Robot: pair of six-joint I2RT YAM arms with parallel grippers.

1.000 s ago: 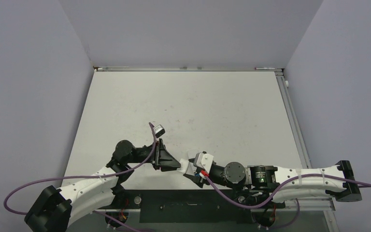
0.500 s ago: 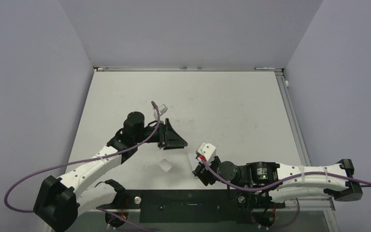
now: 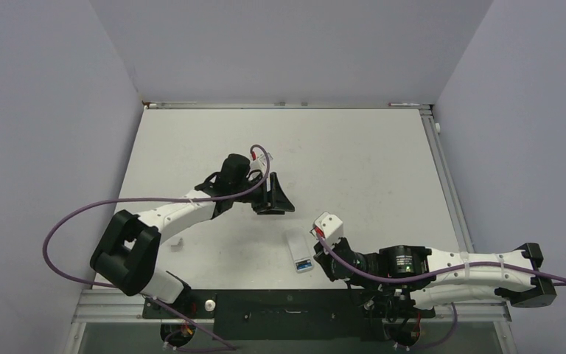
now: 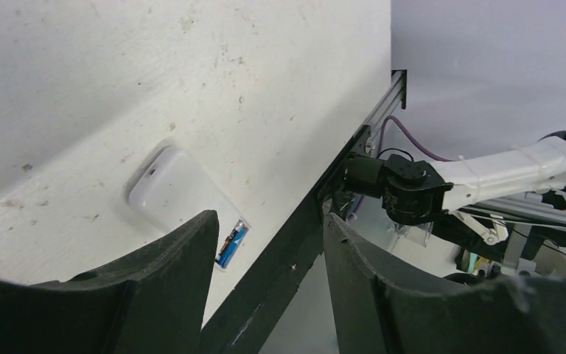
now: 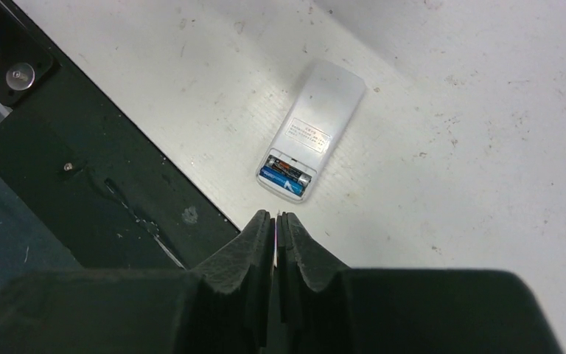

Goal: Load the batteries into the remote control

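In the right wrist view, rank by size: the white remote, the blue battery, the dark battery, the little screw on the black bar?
Largest: remote control.
Then blue battery and dark battery, which look about alike, so unranked.
Smallest: screw on the black bar.

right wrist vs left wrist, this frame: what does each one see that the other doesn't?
Only right wrist: the whole remote, back up, with both batteries seated and uncovered, and the right gripper shut.
Only left wrist: the left gripper open, and the right arm beyond the table's near edge.
Both: the remote lying on the table, with the blue battery at the end toward that edge. In the left wrist view a finger hides part of it.
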